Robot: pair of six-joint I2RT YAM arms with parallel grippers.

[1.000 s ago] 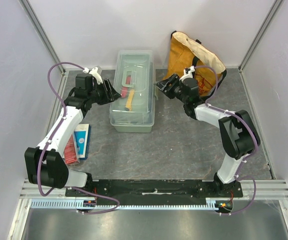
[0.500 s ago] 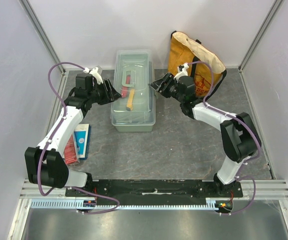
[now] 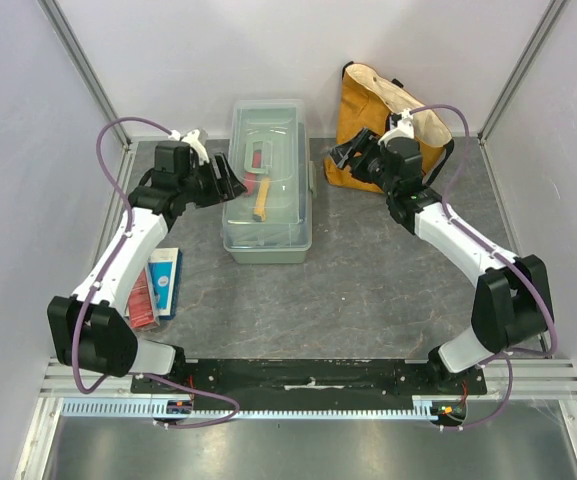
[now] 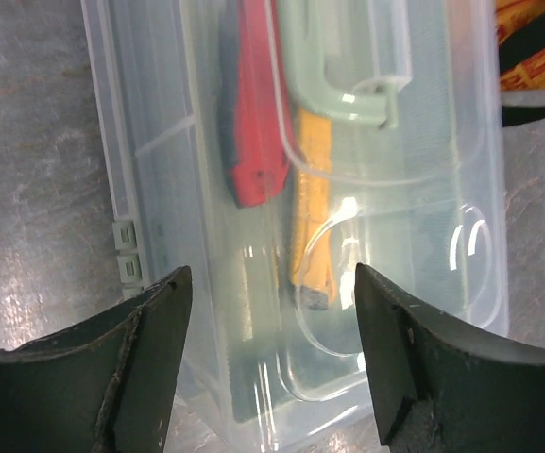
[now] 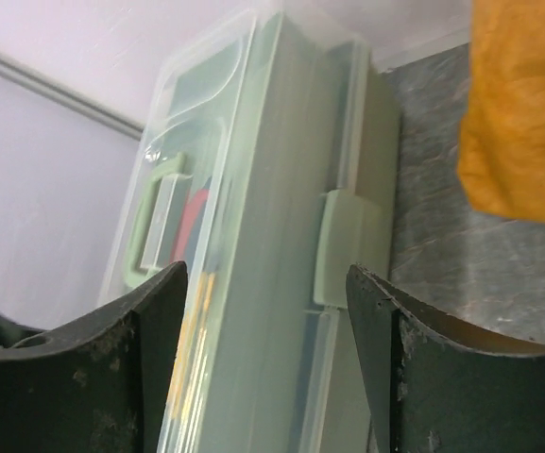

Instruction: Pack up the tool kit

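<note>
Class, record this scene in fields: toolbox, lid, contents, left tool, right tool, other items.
Toolbox: sage-green, mid-table
Lid: clear, closed
Contents: red-handled hand tool, yellow-handled hand tool, seen through lid
Left tool: open, at the toolbox's left side
Right tool: open, right of the toolbox, apart from it
Other items: mustard tote bag back right; red and blue packets left

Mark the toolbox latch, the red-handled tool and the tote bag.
toolbox latch [image 5: 348, 247], right wrist view, middle of the green clasp.
red-handled tool [image 4: 253, 118], left wrist view, middle of its handle.
tote bag [image 3: 368, 102], top external view, mustard front panel.
</note>
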